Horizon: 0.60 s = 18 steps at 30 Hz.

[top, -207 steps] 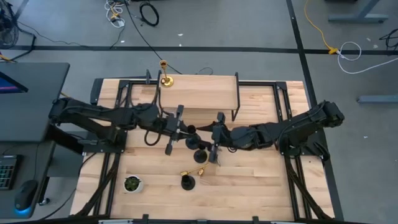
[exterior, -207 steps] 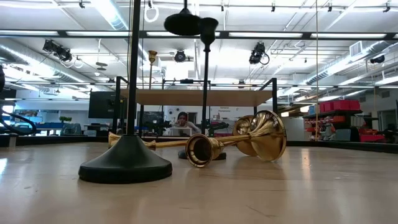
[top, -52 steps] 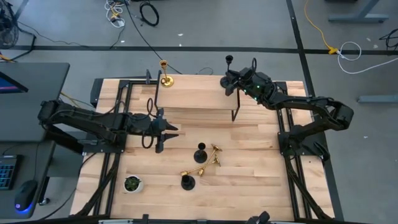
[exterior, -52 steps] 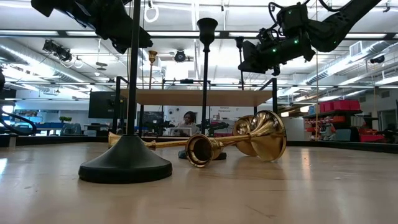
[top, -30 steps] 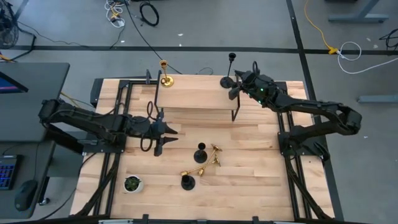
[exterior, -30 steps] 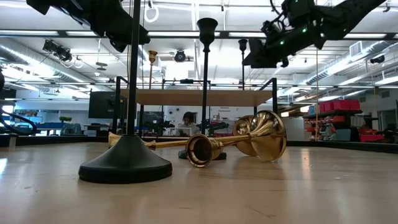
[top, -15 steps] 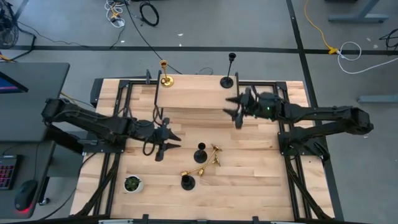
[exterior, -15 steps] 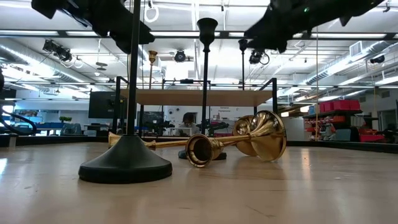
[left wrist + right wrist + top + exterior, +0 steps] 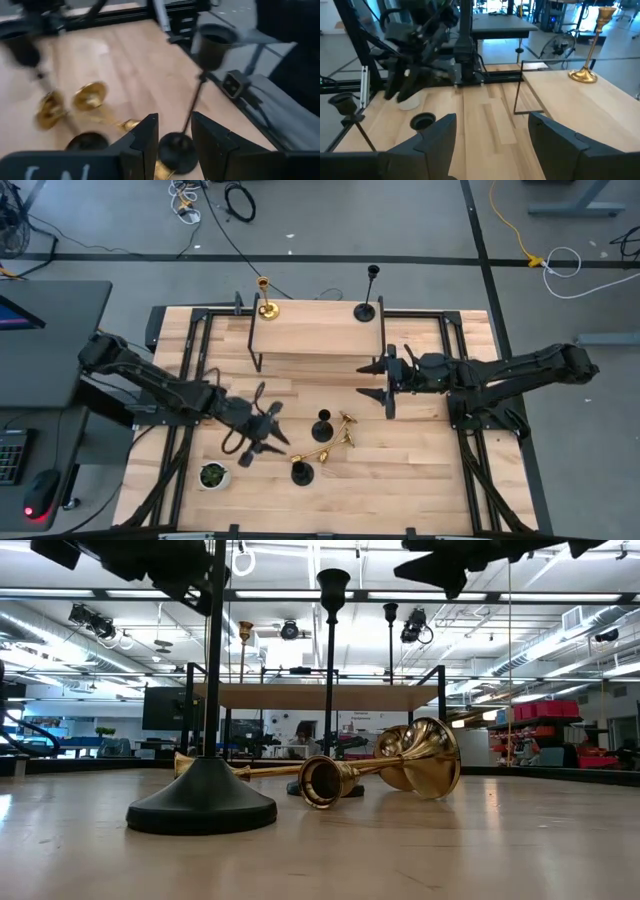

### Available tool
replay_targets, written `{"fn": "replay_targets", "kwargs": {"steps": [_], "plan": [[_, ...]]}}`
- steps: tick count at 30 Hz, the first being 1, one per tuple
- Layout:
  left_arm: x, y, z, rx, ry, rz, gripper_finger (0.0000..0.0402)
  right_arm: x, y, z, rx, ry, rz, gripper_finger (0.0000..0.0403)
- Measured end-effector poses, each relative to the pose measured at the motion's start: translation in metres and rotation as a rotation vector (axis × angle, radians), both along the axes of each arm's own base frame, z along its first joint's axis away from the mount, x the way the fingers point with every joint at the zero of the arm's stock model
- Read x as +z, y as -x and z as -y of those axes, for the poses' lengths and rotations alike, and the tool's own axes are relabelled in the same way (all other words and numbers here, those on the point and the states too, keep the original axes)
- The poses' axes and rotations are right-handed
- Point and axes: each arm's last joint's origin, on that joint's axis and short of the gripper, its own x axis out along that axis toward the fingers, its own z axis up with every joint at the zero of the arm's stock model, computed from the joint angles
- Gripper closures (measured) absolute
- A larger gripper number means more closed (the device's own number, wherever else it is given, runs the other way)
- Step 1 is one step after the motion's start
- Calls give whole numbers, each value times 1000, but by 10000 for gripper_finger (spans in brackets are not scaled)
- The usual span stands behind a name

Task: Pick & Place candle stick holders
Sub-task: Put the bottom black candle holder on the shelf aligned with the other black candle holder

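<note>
A raised wooden shelf [image 9: 315, 330] carries one gold candle stick holder [image 9: 265, 305] at its far left corner and one black holder [image 9: 368, 308] at its far right corner, both standing on their bases. On the table, two black holders [image 9: 322, 425] [image 9: 301, 472] stand upright and two gold ones [image 9: 345, 428] [image 9: 312, 455] lie on their sides. My left gripper [image 9: 262, 435] is open just left of the nearer black holder [image 9: 197, 100], whose stem shows ahead of the fingers. My right gripper [image 9: 385, 380] hovers open in front of the shelf's right end.
A small white pot with a green plant [image 9: 212, 475] stands near the table's front left. The shelf's thin black legs [image 9: 380, 360] stand close to my right gripper. Bare wood lies along the table's right and near sides [image 9: 420, 470].
My right gripper has drawn back from the shelf's far right corner toward the table's near edge and gone lower; the black holder stays standing on the shelf. My left gripper has gone toward the near edge, toward the nearer black holder.
</note>
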Motion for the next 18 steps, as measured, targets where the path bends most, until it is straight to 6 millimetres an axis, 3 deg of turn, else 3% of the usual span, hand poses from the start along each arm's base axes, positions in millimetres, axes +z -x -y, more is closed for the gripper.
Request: {"fn": "replay_targets", "kwargs": {"steps": [5, 18], "plan": [[-7, -9, 16, -40, -13, 74, 282, 1, 0, -6, 17, -1, 14, 155], [-45, -34, 33, -30, 30, 74, 282, 3, 0, -10, 36, 4, 34, 155]]}}
